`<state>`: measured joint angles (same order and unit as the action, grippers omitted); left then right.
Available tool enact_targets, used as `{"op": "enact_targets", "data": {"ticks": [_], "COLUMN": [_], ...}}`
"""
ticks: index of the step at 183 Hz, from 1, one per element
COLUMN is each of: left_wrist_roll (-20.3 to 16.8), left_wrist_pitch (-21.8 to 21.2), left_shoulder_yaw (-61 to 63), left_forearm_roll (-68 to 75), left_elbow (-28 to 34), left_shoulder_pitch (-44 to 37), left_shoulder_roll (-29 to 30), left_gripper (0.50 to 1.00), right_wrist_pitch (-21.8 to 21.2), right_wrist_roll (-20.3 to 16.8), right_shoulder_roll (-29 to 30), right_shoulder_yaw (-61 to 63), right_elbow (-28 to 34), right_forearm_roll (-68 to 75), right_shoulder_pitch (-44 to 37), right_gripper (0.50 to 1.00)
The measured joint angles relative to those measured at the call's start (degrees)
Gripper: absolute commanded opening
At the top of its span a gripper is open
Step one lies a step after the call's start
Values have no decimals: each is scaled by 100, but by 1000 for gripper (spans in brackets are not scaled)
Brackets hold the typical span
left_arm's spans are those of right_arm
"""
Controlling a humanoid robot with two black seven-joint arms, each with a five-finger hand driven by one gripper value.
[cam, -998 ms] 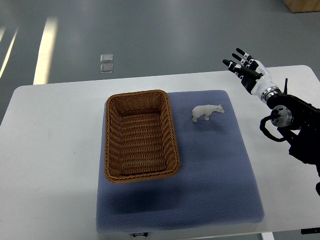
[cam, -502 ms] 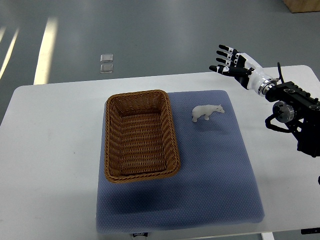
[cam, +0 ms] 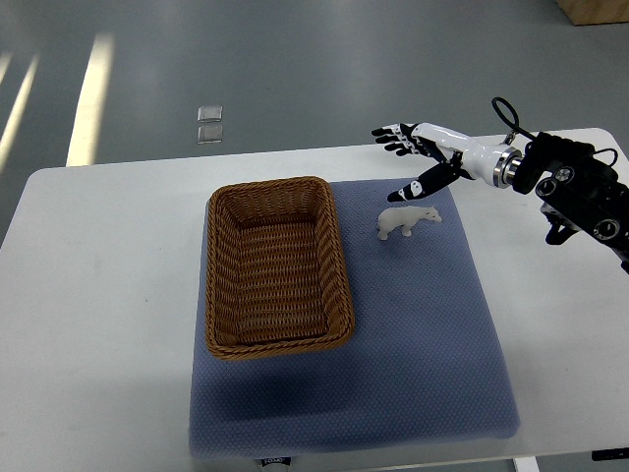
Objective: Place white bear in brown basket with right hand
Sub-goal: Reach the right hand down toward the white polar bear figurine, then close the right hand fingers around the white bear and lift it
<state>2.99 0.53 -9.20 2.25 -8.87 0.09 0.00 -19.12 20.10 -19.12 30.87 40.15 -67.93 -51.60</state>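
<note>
Your right hand (cam: 418, 157) hangs open and empty, fingers spread, just above the white bear (cam: 407, 220). You'll see the bear standing on the blue mat (cam: 413, 334), toward the worktop's (cam: 98, 295) far right, beside the brown basket (cam: 276, 265).

Robot lab: white table (cam: 108, 285), blue mat (cam: 423, 334), grey polished floor (cam: 295, 69)

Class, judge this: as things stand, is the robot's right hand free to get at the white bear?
Probably yes. The right hand is open just above and beyond the white bear, which stands alone on the blue mat, clear of the brown basket.
</note>
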Motion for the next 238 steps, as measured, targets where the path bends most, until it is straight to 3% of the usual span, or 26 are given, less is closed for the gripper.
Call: {"op": "enact_targets", "data": {"ticks": [47, 133, 238], "left_wrist_roll": [0, 0, 0], "left_wrist_pitch": [0, 0, 0], "left_shoulder_yaw": [1, 16, 24], "left_forearm_roll": [0, 1, 1], "left_elbow": [1, 0, -1], "left_shoulder_pitch": [0, 0, 9], "left_shoulder_roll": [0, 0, 0], "left_gripper": [1000, 1000, 1000], "right_wrist_pitch": [129, 1220, 1300], "right_wrist_roll": [81, 77, 38], "right_shoulder_roll": [-79, -59, 23], "right_shoulder_yaw": [-620, -2046, -2158], "right_elbow": [137, -31, -61], "right_forearm_roll": [-819, -1320, -1316], "right_shoulder_pitch": [-276, -546, -545], "right_gripper": [928, 891, 795]}}
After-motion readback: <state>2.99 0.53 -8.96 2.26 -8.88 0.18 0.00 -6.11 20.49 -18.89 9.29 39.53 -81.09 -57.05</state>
